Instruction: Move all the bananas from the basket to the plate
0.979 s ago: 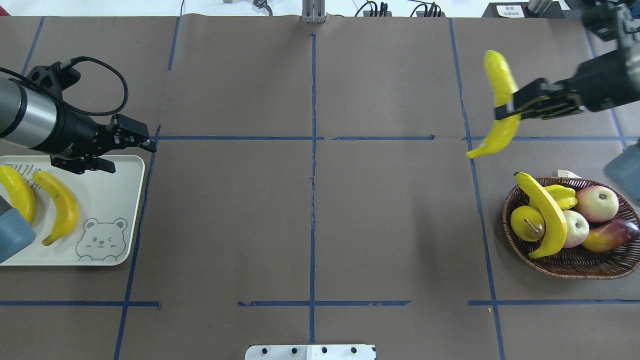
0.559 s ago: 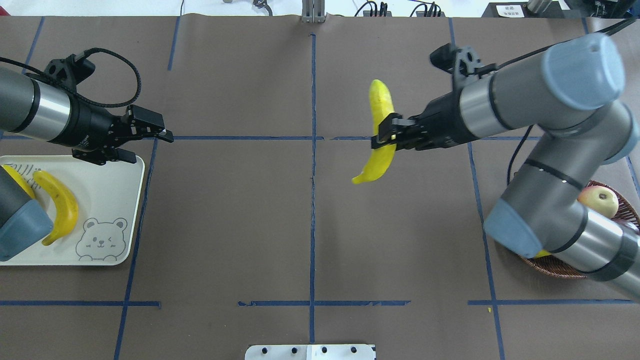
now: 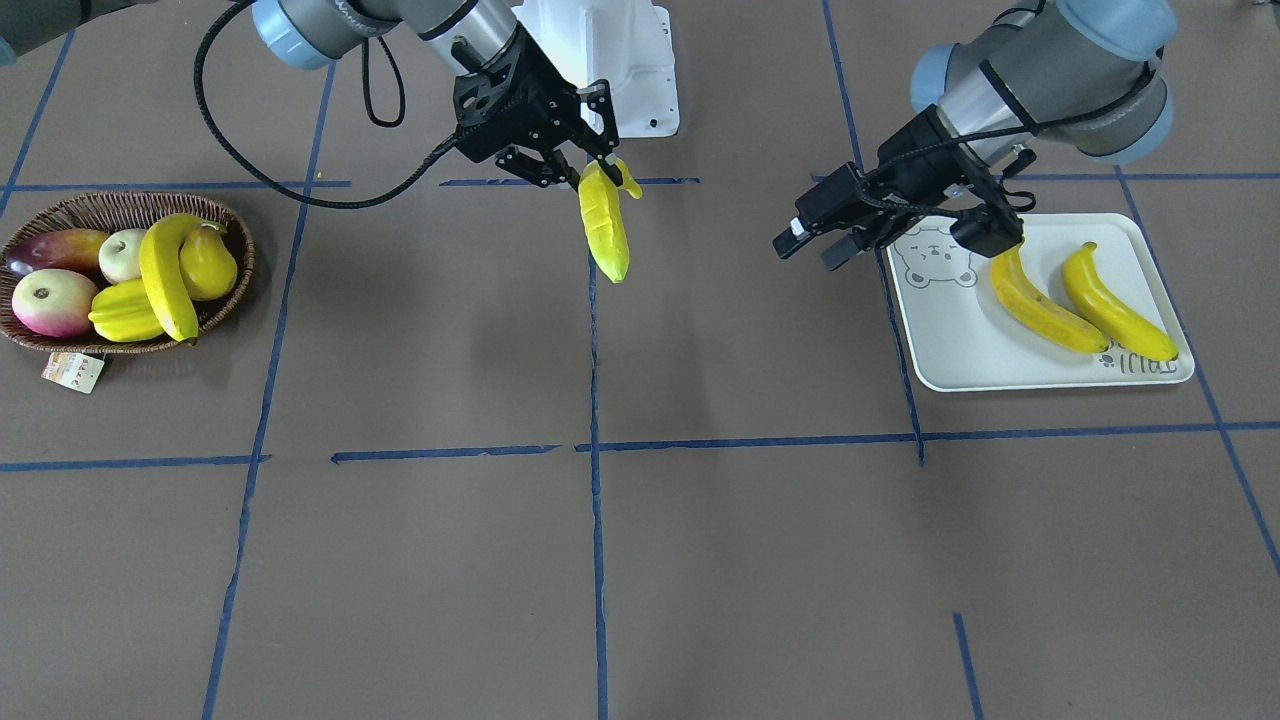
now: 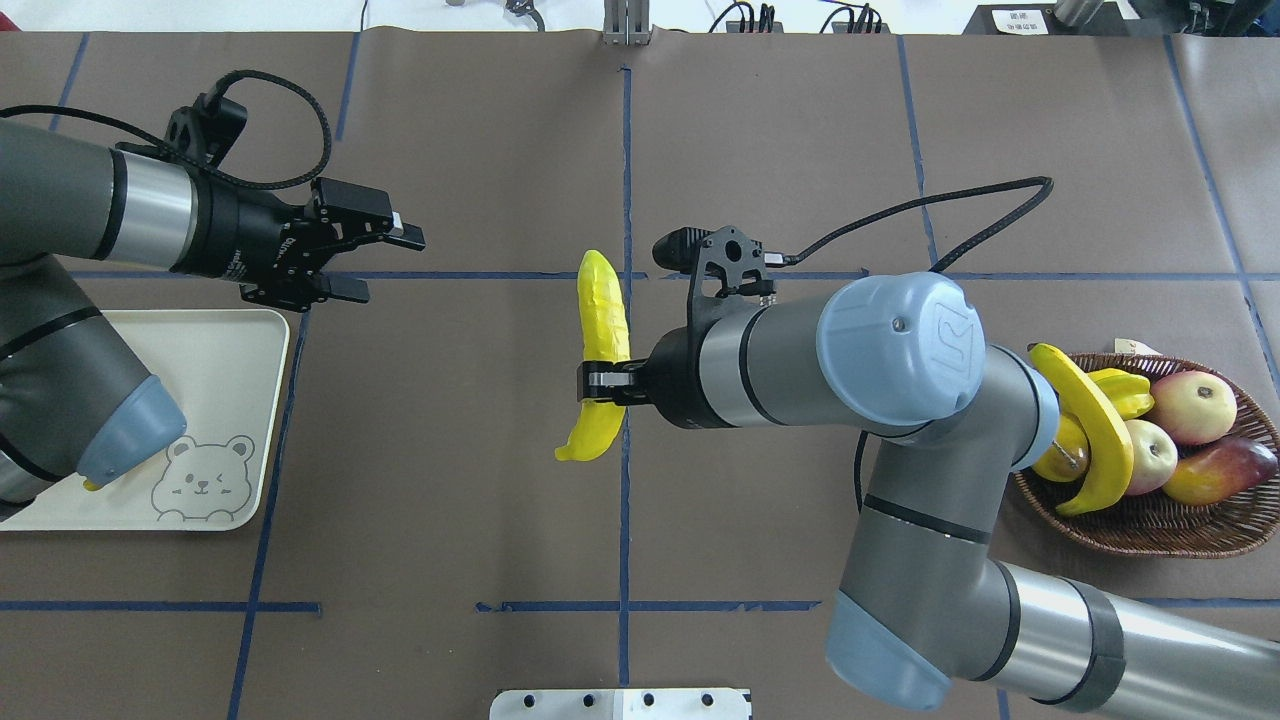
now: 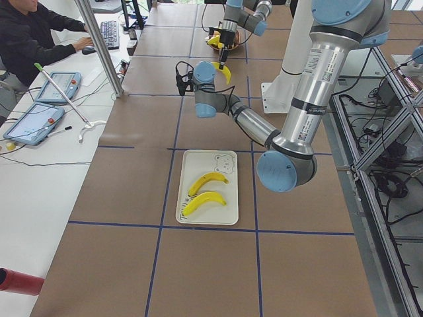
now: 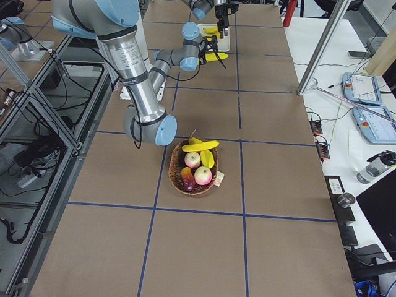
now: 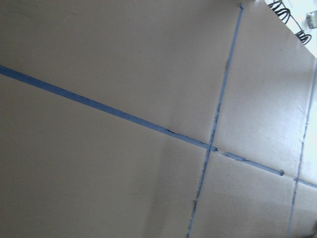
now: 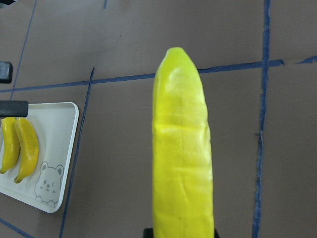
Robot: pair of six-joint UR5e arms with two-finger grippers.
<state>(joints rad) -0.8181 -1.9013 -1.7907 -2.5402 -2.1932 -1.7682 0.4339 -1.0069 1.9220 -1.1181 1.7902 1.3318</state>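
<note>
My right gripper (image 4: 602, 383) is shut on a yellow banana (image 4: 603, 310), held in the air over the table's centre line. In the right wrist view this banana (image 8: 183, 163) stands upright in the middle. A second banana (image 4: 1095, 430) lies across the other fruit in the brown wicker basket (image 4: 1150, 530) at the right. Two bananas (image 3: 1040, 300) (image 3: 1115, 305) lie on the white bear plate (image 3: 950, 330) at the left. In the overhead view my left arm hides them. My left gripper (image 4: 390, 267) is open and empty, hovering just past the plate's far inner corner, apart from the held banana.
The basket also holds two apples (image 4: 1195, 405), a pear (image 3: 207, 262), a starfruit (image 3: 125, 310) and a reddish mango (image 4: 1220, 470); a paper tag (image 3: 72, 370) lies beside it. Blue tape lines grid the brown table. A person (image 5: 30, 36) sits at a side desk.
My right arm has carried the banana leftward from near the basket to the table's centre. My left gripper has moved off the plate toward the centre, still open.
</note>
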